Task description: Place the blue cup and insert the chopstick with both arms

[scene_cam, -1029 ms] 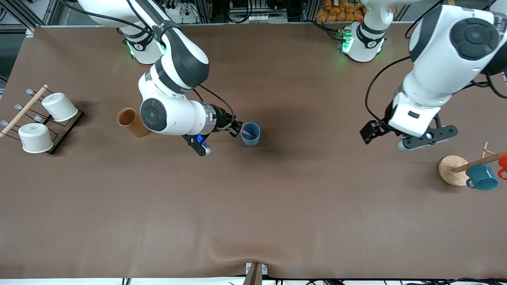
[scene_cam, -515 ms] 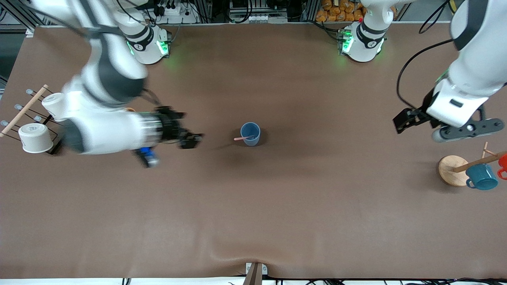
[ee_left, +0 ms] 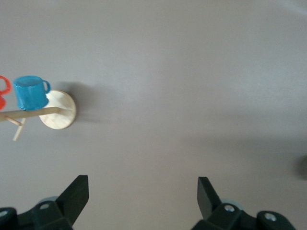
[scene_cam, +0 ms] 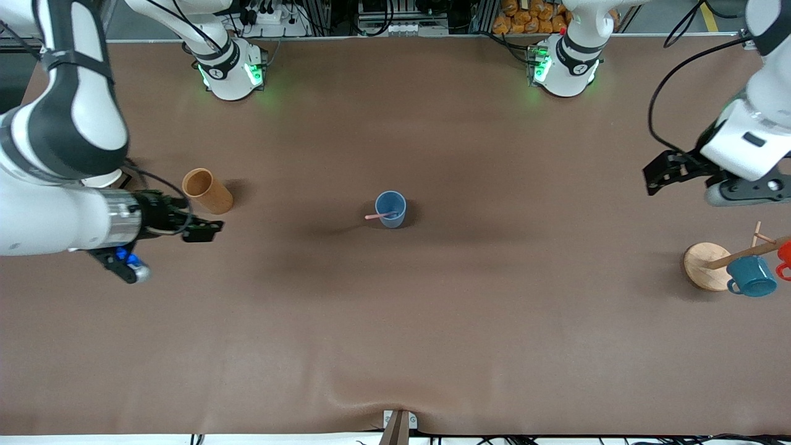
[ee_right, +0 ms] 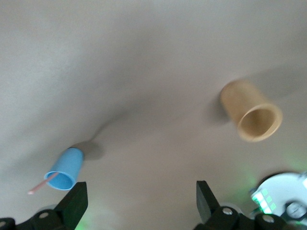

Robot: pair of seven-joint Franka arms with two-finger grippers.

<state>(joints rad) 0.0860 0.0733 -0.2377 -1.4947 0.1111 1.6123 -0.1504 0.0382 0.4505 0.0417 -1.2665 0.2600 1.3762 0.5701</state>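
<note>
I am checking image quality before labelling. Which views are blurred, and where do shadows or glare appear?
Front view: sharp; soft shadows lie on the table beside the blue cup; green lights glow at both bases. Left wrist view: slightly soft, teal mug readable. Right wrist view: soft, the tan cylinder and chopstick fuzzy; green glow at an edge.

Tan cylinder [scene_cam: 207,190] stands on the table [scene_cam: 395,346]. Well apart from it, teal mug [scene_cam: 752,276] and red mug [scene_cam: 785,256] hang on a rack [scene_cam: 707,266].
</note>
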